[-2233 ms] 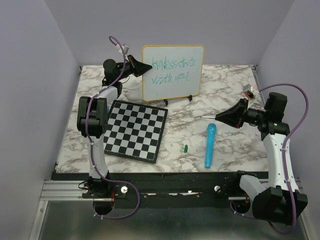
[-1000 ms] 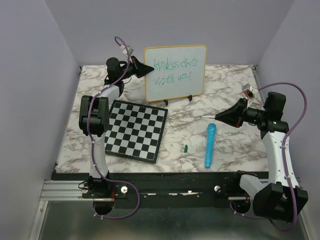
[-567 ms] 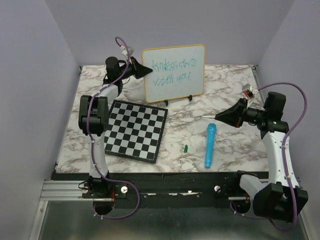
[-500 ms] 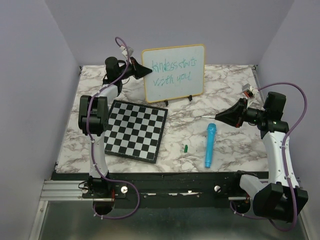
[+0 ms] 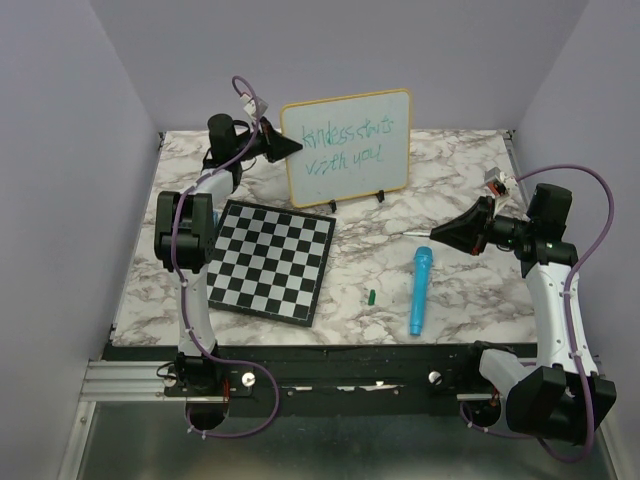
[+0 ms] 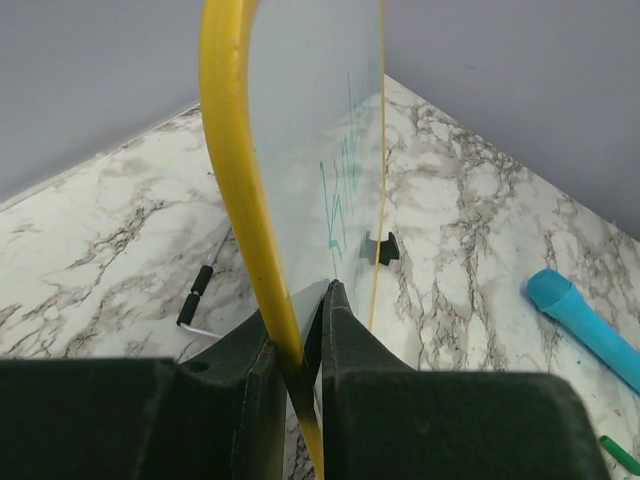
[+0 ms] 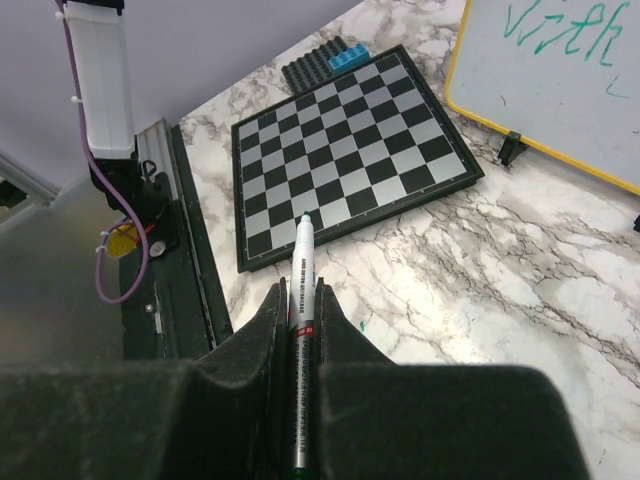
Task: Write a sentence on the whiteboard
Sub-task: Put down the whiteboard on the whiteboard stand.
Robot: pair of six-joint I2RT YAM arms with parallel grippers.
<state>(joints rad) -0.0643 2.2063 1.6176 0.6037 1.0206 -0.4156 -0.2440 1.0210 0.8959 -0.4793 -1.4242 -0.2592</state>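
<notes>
plain lavender walls (image 5: 60,150) close in the table (image 5: 460,170) on three sides. its top is white marble veined grey, matte and flat.

the whiteboard (image 5: 335,188) stands upright on small black feet at the far edge, about the middle. its long side runs roughly along that edge and its face looks toward the near edge. a checkered board (image 5: 268,258) lies flat just in front of it, toward the near-left corner.

the left arm is the nearer one. the left gripper (image 5: 293,147) is at the whiteboard's left side, with its narrow jaws to either side of the yellow frame. i cannot tell whether they pinch it or merely straddle it.

the right gripper (image 7: 297,290) hovers over the right side of the table, well apart from the whiteboard, which lies far-left of it. it is closed on a marker (image 7: 303,250), held along the fingers with the uncapped tip aimed left toward the checkered board, not at the writing face.

the sentence (image 5: 345,145) runs in two green lines across the whiteboard and looks finished, so what remains is likely letting go and setting the marker down.

a small green cap (image 5: 370,296) lies near the near edge.
</notes>
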